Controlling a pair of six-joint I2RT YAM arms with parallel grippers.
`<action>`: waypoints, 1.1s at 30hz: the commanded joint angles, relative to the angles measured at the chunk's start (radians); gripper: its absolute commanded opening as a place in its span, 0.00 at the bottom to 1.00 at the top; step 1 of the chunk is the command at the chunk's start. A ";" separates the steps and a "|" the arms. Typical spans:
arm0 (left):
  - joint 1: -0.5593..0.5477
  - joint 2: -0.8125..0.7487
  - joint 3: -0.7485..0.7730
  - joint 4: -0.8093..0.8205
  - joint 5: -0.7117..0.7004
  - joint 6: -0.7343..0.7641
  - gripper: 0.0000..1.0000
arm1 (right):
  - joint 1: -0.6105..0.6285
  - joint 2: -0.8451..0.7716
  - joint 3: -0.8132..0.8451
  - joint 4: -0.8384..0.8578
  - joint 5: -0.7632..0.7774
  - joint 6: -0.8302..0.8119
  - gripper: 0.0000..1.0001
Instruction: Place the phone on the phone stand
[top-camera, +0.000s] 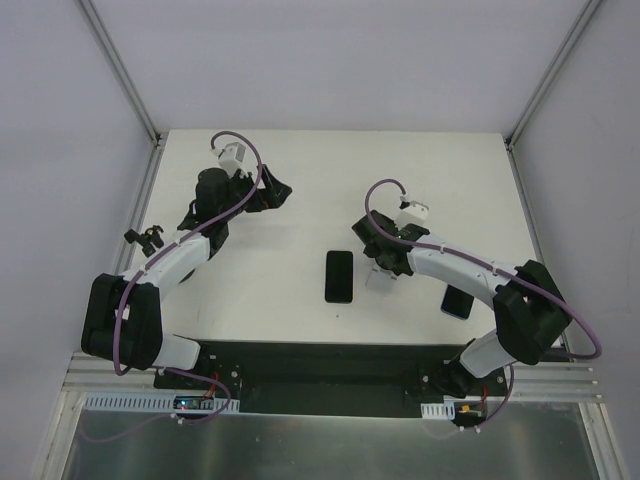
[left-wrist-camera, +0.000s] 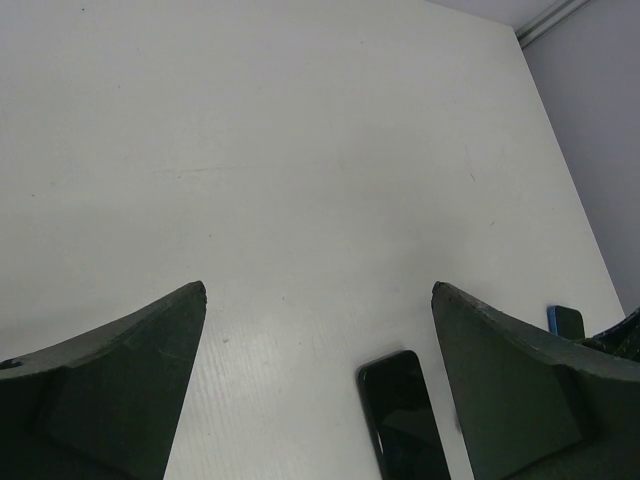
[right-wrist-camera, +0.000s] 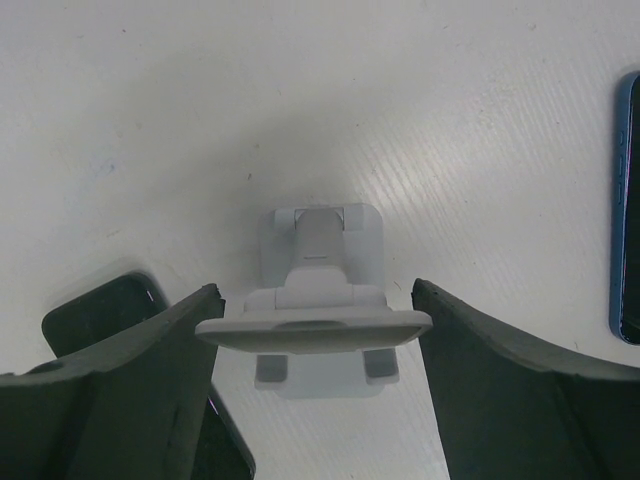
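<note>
A black phone (top-camera: 339, 276) lies flat, screen up, at the table's middle. It also shows in the left wrist view (left-wrist-camera: 403, 415) and beside my right gripper's left finger in the right wrist view (right-wrist-camera: 100, 310). The white phone stand (top-camera: 380, 280) stands just to its right. My right gripper (top-camera: 378, 260) is open and straddles the stand (right-wrist-camera: 315, 325). The ends of the stand's tilted plate reach both fingertips (right-wrist-camera: 430, 300). My left gripper (top-camera: 272, 193) is open and empty at the back left, well away from the phone, above bare table (left-wrist-camera: 318, 290).
A second phone with a blue edge (top-camera: 458, 302) lies to the right of the stand, under my right arm. It shows at the right edge of the right wrist view (right-wrist-camera: 628, 210) and small in the left wrist view (left-wrist-camera: 565, 320). A black clamp (top-camera: 145, 238) sits at the table's left edge.
</note>
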 joint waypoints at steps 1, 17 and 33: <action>-0.010 -0.016 0.013 0.055 0.011 0.017 0.93 | 0.004 0.003 0.017 -0.007 0.046 -0.004 0.75; -0.011 -0.032 -0.002 0.067 0.016 0.026 0.93 | -0.008 -0.069 -0.046 0.103 0.030 -0.242 0.14; -0.011 -0.027 -0.010 0.084 0.018 0.029 0.93 | -0.400 0.126 0.239 0.481 -0.306 -0.806 0.00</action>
